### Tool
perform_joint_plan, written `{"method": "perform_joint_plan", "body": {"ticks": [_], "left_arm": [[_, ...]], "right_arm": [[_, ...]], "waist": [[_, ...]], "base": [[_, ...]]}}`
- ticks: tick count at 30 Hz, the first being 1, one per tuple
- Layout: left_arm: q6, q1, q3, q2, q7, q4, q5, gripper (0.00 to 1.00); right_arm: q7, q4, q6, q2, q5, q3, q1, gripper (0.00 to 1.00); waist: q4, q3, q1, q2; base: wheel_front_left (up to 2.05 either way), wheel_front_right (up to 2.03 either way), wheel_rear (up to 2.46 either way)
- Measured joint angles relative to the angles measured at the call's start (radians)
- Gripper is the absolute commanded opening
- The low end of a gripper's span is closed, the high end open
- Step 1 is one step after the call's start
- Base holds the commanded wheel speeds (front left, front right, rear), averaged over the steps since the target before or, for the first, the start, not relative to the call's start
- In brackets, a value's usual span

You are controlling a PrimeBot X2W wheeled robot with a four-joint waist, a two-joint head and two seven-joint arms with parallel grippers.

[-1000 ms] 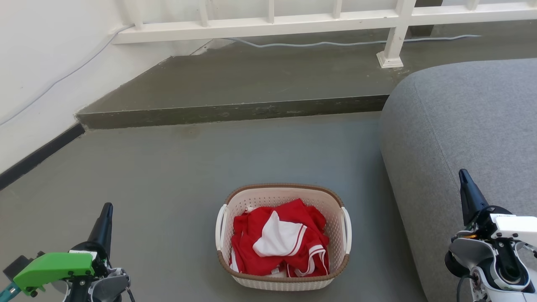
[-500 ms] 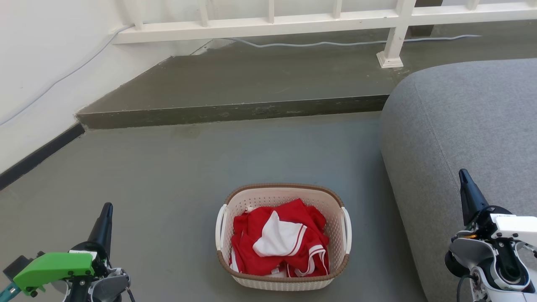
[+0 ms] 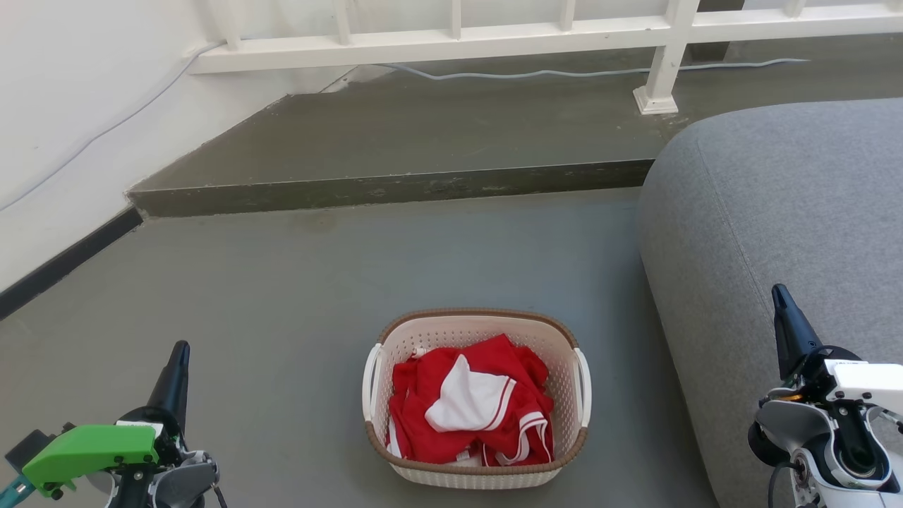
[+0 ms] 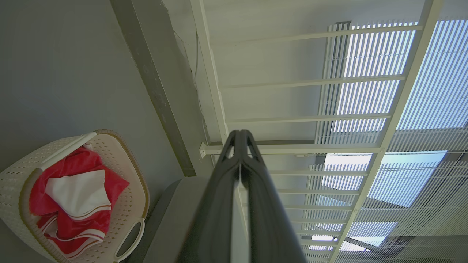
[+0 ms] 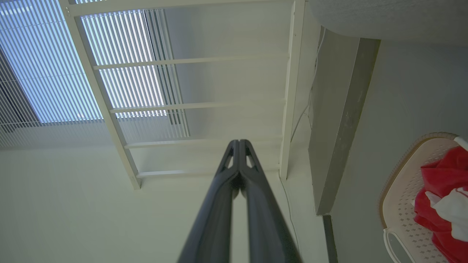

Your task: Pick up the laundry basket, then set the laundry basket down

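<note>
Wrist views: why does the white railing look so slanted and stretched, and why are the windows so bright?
Left wrist view: the wide lens fans the railing out, and the windows behind glare pale blue. Right wrist view: same stretch on the railing. Head view: the railing runs straight, evenly lit.

Here's the laundry basket (image 3: 477, 330): cream perforated plastic, smooth with a soft sheen, and a brown woven-look rim. Inside, the red garment (image 3: 522, 416) is soft, crumpled cloth with white trim. The floor (image 3: 317, 282) reads matt grey and smooth. The sofa (image 3: 790, 204) is coarse grey woven fabric. The railing (image 3: 451, 42) is white-painted, faintly glossy. The left end effector (image 3: 181, 347) and right end effector (image 3: 777, 291) show dark matt fingers.
</note>
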State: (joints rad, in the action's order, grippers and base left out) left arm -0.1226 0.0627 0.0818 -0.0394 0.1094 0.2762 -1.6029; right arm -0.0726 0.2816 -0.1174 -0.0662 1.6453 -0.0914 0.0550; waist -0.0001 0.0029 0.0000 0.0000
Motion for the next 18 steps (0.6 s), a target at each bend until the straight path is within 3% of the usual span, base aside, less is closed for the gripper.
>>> {"method": "perform_joint_plan", "body": {"ticks": [18], "left_arm": [[0.000,0.000,0.000,0.000,0.000,0.000,0.000,0.00]], "right_arm": [[0.000,-0.001,0.000,0.001,0.000,-0.001,0.000,0.00]], "waist": [[0.000,0.000,0.0000,0.0000]], "base": [[0.00,0.00,0.00]]}}
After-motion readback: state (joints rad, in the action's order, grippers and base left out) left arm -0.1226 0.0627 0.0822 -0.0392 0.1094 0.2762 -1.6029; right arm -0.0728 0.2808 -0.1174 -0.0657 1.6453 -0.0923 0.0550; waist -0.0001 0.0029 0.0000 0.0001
